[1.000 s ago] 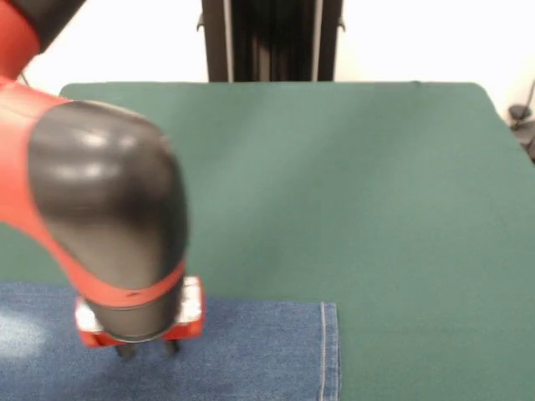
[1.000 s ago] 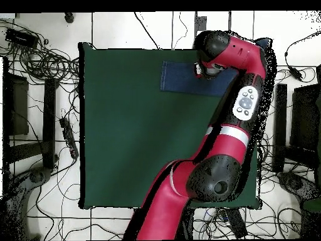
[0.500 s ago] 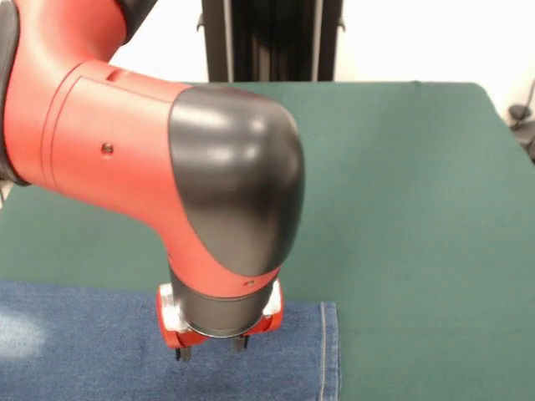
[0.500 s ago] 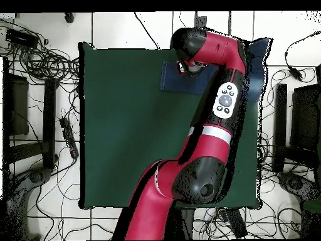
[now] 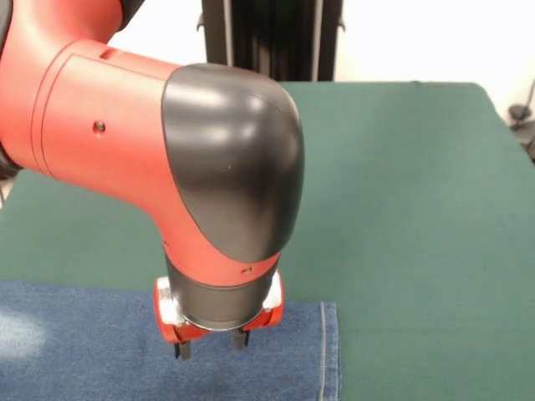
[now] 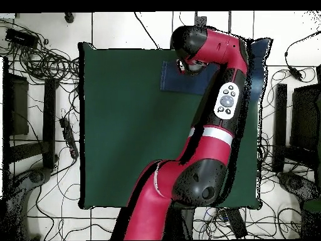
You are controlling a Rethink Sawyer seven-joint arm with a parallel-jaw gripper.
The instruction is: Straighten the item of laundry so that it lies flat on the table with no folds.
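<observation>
In the front view the hand [image 5: 211,346], its two fingers wide apart and holding nothing, hangs above the jeans [image 5: 100,351] at lower left of the green counter [image 5: 401,209]. The overhead view hides it under the arm [image 6: 213,125].

my arm [image 5: 125,150]: 1 | my tool [image 5: 209,347]: 1, two fingertips [image 5: 180,351] showing | jeans [image 5: 100,351]: 1 pair, one stitched hem edge visible | green desk [image 5: 401,192]: 1 | dark upright column behind desk [image 5: 272,38]: 1
</observation>
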